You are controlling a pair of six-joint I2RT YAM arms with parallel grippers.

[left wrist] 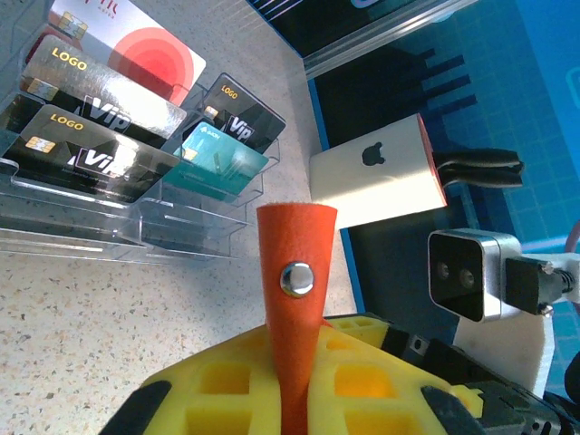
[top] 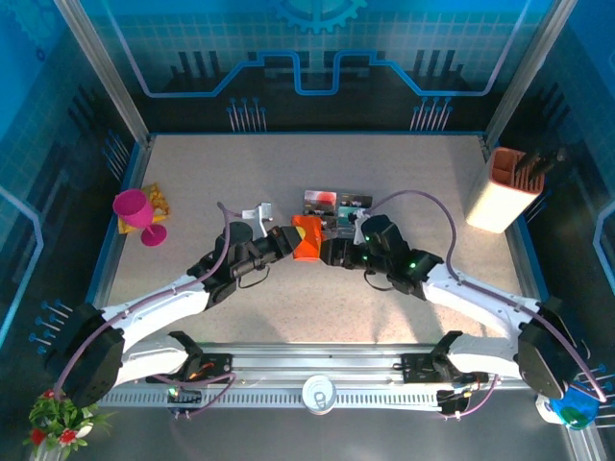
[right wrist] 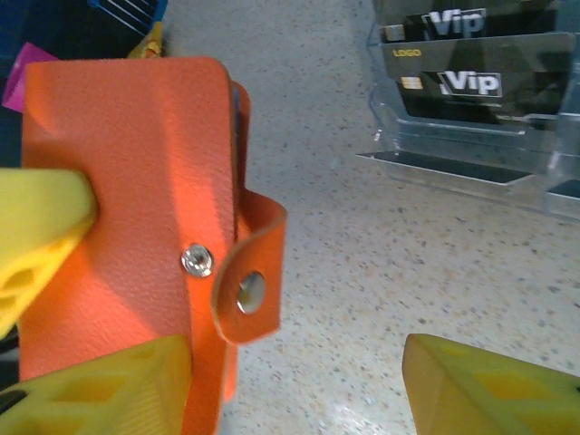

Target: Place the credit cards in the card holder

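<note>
Left gripper (left wrist: 290,372) pinches the wallet (right wrist: 127,181) upright. Right gripper (right wrist: 290,385), spread, faces its loose tab (right wrist: 249,272) — cards (left wrist: 100,163) just beyond, toward the table's (top: 192,173) far edge.

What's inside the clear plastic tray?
Three black Vip cards, a teal card and a white card with a red blob; rear cards' lower parts are covered by those in front.

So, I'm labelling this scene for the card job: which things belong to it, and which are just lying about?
Belongs to the job:
card holder
credit cards
clear tray holding the cards

Just lying about:
pink goblet
white box
small plant
can
</note>
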